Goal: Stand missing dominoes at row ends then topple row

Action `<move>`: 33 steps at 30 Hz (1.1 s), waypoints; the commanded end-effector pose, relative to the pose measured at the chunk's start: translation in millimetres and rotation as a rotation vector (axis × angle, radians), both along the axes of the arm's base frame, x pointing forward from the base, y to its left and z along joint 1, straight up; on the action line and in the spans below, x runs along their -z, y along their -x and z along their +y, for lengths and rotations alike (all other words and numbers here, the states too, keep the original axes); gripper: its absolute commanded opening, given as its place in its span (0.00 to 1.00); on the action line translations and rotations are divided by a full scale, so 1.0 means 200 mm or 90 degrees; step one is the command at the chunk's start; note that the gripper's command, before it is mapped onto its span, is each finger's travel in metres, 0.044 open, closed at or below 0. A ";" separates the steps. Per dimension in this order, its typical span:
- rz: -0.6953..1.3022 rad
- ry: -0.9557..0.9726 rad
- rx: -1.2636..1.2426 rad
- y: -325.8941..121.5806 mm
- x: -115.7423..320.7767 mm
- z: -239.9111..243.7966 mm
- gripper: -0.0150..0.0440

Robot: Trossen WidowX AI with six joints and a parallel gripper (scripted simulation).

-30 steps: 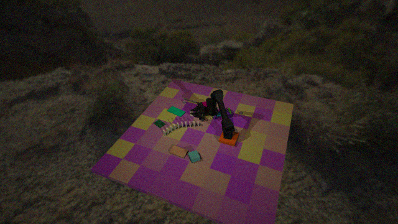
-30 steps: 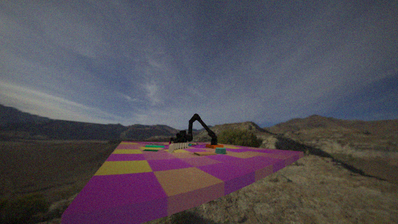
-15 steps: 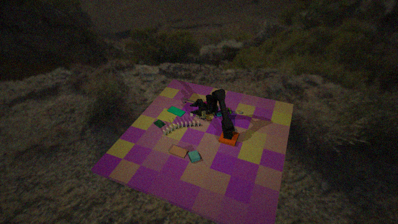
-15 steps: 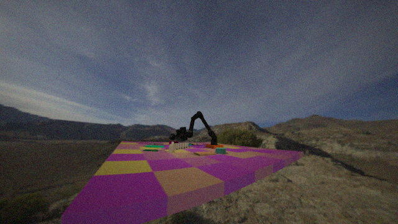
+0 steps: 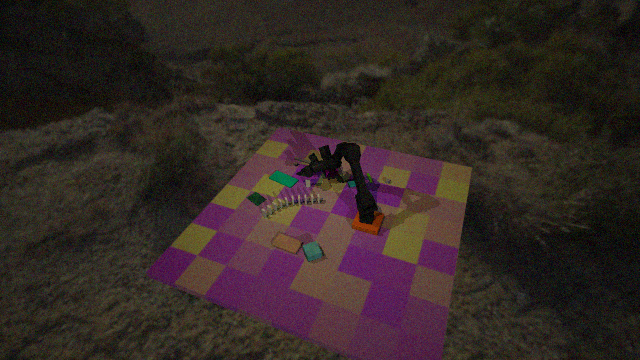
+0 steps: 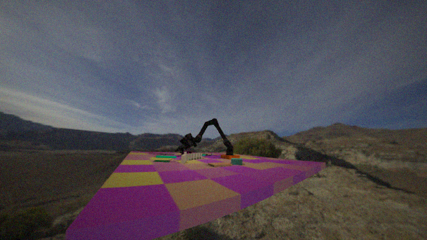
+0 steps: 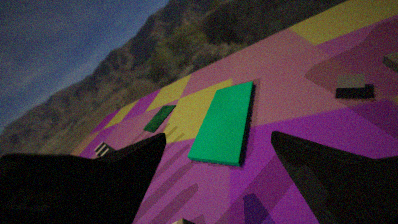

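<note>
A curved row of pale dominoes [image 5: 299,200] [image 6: 194,156] stands upright on the checkered table; part of it shows small at the left of the wrist view [image 7: 102,149]. A single pale domino [image 5: 308,183] stands apart, behind the row's right part. My gripper [image 5: 299,169] [image 6: 179,151] [image 7: 217,137] is wide open with nothing between its fingers. It is above the table, close behind the single domino and tilted. In the wrist view a small pale top, probably of that domino, shows at the bottom edge between the fingers. The arm hides part of the table behind it.
A green slab [image 5: 283,178] [image 6: 165,157] [image 7: 225,125] and a dark green tile [image 5: 256,198] [image 7: 160,118] lie behind and left of the row. A tan slab [image 5: 287,243] and teal block [image 5: 313,251] lie in front. Small grey blocks [image 7: 351,81] show at the wrist view's right.
</note>
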State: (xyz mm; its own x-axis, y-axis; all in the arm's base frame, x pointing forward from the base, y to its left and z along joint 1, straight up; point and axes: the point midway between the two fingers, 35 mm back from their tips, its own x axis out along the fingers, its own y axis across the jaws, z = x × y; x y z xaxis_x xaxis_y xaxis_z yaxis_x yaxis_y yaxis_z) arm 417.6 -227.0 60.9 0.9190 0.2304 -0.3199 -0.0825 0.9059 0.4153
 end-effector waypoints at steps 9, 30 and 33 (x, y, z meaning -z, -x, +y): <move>0.471 -0.229 0.334 -0.16 -0.09 0.02 1.00; 0.772 -0.201 0.541 0.18 -0.31 0.21 1.00; 0.772 -0.201 0.541 0.18 -0.31 0.21 1.00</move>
State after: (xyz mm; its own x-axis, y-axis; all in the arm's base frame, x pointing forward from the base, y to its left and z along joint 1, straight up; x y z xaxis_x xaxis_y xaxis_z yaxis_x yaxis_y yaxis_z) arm 396.4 -190.6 104.7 0.1361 0.0162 -0.9906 0.9038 0.4075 0.1309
